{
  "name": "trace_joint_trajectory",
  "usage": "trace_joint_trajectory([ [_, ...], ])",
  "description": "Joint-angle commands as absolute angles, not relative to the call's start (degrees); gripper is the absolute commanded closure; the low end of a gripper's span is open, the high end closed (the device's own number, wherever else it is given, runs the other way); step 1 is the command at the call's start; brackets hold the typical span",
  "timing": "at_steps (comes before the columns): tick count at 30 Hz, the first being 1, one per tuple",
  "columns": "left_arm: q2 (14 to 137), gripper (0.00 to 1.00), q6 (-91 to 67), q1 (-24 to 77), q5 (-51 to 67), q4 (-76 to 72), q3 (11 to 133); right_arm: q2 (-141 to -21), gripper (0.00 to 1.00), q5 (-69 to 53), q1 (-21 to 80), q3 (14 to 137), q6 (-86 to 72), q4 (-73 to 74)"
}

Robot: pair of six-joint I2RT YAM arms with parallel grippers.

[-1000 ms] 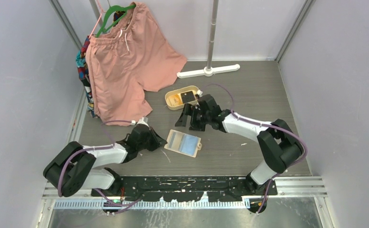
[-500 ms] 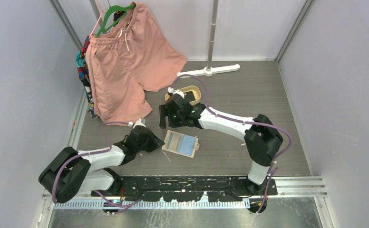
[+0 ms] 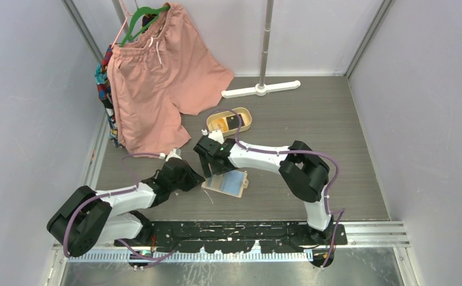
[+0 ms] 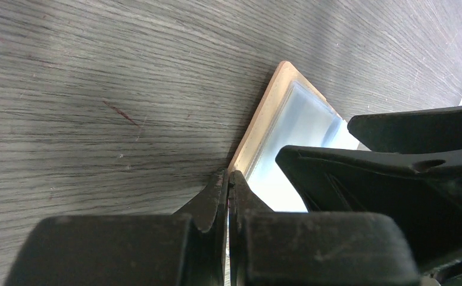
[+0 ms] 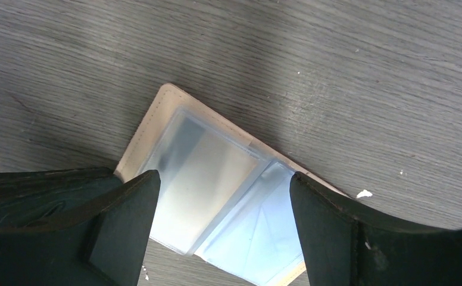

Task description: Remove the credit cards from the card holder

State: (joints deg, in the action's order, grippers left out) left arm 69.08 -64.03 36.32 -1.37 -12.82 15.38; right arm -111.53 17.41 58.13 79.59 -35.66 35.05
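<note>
The small beige leather-like folding card holder (image 3: 233, 182) is lying open, inside face up, on the grey wood-grain worktop (image 3: 336, 149), nearer the near edge than the far one and a little left of its middle.

The left claw (image 3: 199, 177) is reaching in low from the near-left corner. In the left wrist view its fingers are pressed together, with nothing visible between them, and the tips are touching the holder's beige border (image 4: 276, 95). It looks to be pinning that edge down.

The right claw (image 3: 212, 161) is hanging directly over the holder with its fingers spread wide. In its own view they are straddling the clear plastic sleeves (image 5: 211, 173) and gripping nothing.

Toward the far edge, the oval tan tray (image 3: 246, 117) is holding an orange-tinted card (image 3: 218, 124) and a black card (image 3: 234, 122), so part of the job is already done. A pale blue face is showing through the sleeves. I judge that to be a card waiting to be pulled out, though the views are too hazy to be certain.
</note>
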Motion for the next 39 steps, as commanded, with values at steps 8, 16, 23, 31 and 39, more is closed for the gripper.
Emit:
trace_joint_trajectory([
  [8,69.79,1.0,-62.03,36.31,-4.0,-10.11,14.05,-112.5,0.15,22.75,59.84,81.38,-34.8,37.07],
  [16,70.4,1.0,-61.78,36.26,-4.09,-10.45,14.5,-111.01,0.14,24.05,60.39,81.37,-34.72,37.11],
  [23,69.35,1.0,-61.55,36.29,-4.28,-9.03,14.67,-114.31,0.13,23.2,60.36,87.59,-34.6,36.74],
  [31,67.59,1.0,-61.44,36.18,-4.66,-7.47,14.72,-116.8,0.13,21.93,60.56,87.2,-35.44,36.31],
  [39,67.82,1.0,-61.45,36.1,-4.61,-7.32,14.85,-114.6,0.14,22.46,60.76,81.76,-36.2,35.86],
])
